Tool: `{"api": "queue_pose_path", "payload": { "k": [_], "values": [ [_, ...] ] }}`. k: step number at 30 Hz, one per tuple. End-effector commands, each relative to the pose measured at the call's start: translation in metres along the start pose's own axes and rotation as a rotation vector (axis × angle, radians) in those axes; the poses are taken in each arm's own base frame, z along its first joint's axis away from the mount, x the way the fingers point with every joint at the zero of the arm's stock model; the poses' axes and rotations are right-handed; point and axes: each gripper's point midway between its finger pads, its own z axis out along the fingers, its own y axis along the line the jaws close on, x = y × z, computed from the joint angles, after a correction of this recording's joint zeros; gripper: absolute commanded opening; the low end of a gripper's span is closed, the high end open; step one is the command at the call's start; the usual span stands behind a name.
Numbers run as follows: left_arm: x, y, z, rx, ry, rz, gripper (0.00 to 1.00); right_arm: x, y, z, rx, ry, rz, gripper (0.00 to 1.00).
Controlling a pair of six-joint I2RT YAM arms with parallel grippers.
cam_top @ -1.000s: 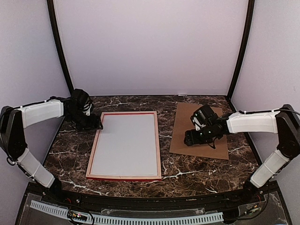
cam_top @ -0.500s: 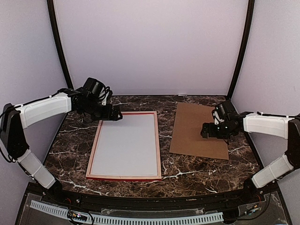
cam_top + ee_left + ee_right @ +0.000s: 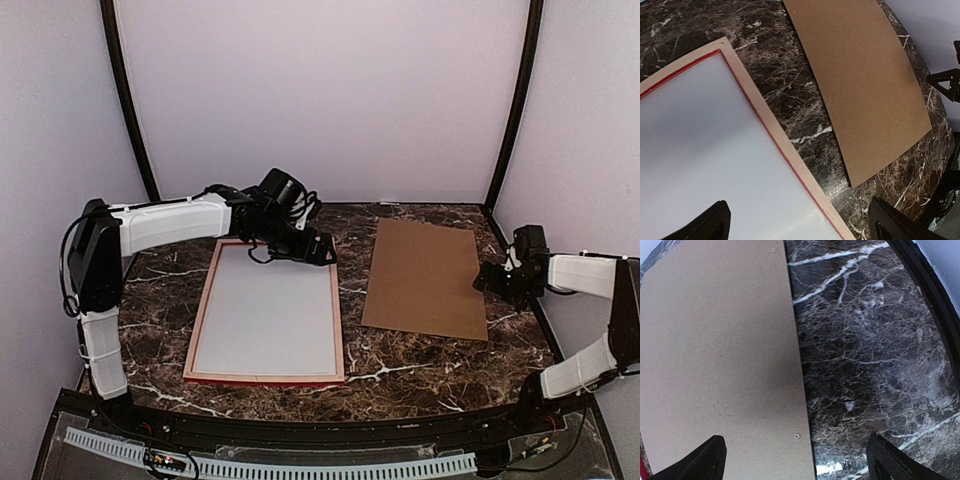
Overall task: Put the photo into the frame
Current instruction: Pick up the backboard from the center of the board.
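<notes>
On the worktop (image 3: 400,365), left of centre: frame (image 3: 264,377) lies flat, pale side up | left jaws spread, empty, over its far right corner | right jaws spread, empty, beside brown board (image 3: 425,280) | risk: a low approach could nudge frame askew.

No readable text, labels, brands or numbers anywhere.

One frame (image 3: 265,378), one brown board (image 3: 425,278), one left end effector (image 3: 318,255), one right end effector (image 3: 492,280)

Far frame (image 3: 200,322) corner behind left tool (image 3: 320,254)
</notes>
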Motion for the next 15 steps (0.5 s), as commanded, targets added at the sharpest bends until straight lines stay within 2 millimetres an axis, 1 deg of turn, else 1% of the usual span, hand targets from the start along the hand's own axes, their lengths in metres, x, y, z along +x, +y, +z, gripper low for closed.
{"api": "queue_pose_path", "payload": {
  "k": [1, 2, 3, 4, 5, 6, 7, 8, 10, 11, 12, 13, 14, 15],
  "values": [
    [-0.010, -0.031, 0.019, 0.081, 0.010, 0.020, 0.99, -0.012, -0.002, 0.002, -0.053, -0.047, 0.057, 0.98],
    [-0.015, -0.041, 0.021, 0.097, -0.001, 0.029, 0.98, -0.011, -0.003, 0.004, -0.060, -0.046, 0.065, 0.98],
    [-0.011, -0.041, 0.033, 0.100, 0.020, 0.029, 0.98, -0.011, -0.003, 0.005, -0.065, -0.044, 0.072, 0.98],
    [-0.016, -0.051, 0.033, 0.116, 0.007, 0.038, 0.98, -0.012, -0.003, 0.006, -0.070, -0.048, 0.078, 0.98],
    [-0.012, -0.052, 0.044, 0.122, 0.024, 0.036, 0.97, -0.013, -0.003, 0.007, -0.076, -0.048, 0.081, 0.98],
    [-0.017, -0.060, 0.046, 0.138, 0.013, 0.039, 0.97, -0.013, -0.004, 0.007, -0.080, -0.048, 0.083, 0.97],
    [-0.013, -0.061, 0.056, 0.144, 0.028, 0.037, 0.97, -0.013, -0.003, 0.008, -0.084, -0.047, 0.085, 0.97],
    [-0.014, -0.066, 0.064, 0.154, 0.026, 0.036, 0.97, -0.013, -0.003, 0.009, -0.087, -0.046, 0.086, 0.97],
    [-0.014, -0.073, 0.075, 0.168, 0.028, 0.031, 0.96, -0.012, -0.003, 0.012, -0.095, -0.037, 0.088, 0.96],
    [-0.019, -0.077, 0.077, 0.176, 0.016, 0.031, 0.95, -0.011, -0.002, 0.013, -0.102, -0.033, 0.088, 0.96],
    [-0.014, -0.077, 0.087, 0.174, 0.030, 0.022, 0.95, -0.011, 0.000, 0.014, -0.110, -0.032, 0.088, 0.96],
    [-0.019, -0.081, 0.089, 0.178, 0.018, 0.021, 0.94, -0.010, 0.000, 0.015, -0.114, -0.029, 0.088, 0.96],
    [-0.013, -0.079, 0.099, 0.173, 0.038, 0.010, 0.94, -0.010, 0.001, 0.016, -0.119, -0.027, 0.090, 0.96],
    [-0.018, -0.083, 0.100, 0.179, 0.029, 0.008, 0.93, -0.008, 0.001, 0.018, -0.123, -0.023, 0.090, 0.95]
  ]
}}
